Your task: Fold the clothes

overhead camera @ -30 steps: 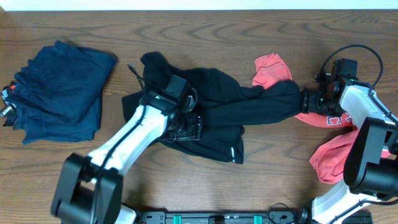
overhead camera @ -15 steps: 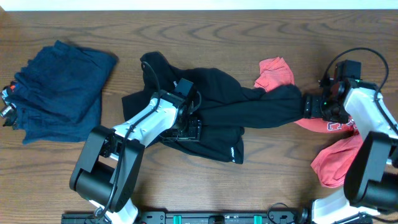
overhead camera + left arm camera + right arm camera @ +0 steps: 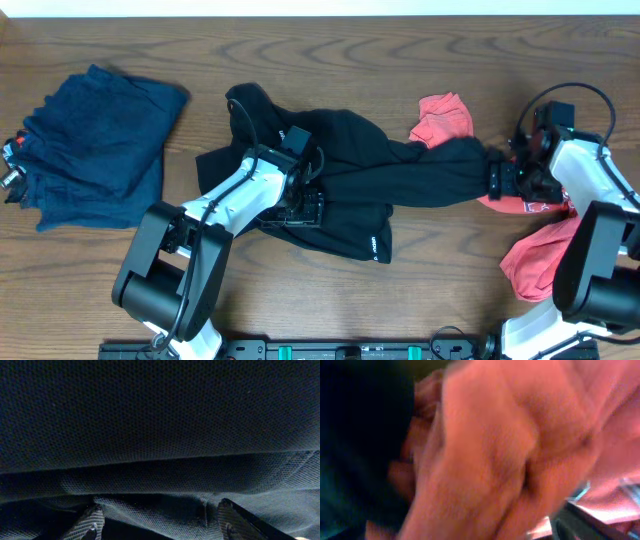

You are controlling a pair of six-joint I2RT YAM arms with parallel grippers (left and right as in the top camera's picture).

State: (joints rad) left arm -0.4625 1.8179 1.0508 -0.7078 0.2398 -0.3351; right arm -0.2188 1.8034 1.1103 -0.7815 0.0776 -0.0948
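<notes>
Under the left hand (image 3: 305, 205), black top (image 3: 360, 150), sleeve (image 3: 450, 172) beside right hand (image 3: 499, 181)

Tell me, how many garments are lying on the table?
3 at least: navy garment left, black top middle, coral-red fabric right, whose patches may be separate garments.

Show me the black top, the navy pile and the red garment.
black top (image 3: 355, 150), overhead view, on its crumpled body.
navy pile (image 3: 95, 150), overhead view, at its middle.
red garment (image 3: 445, 115), overhead view, on its upper bunch.
</notes>
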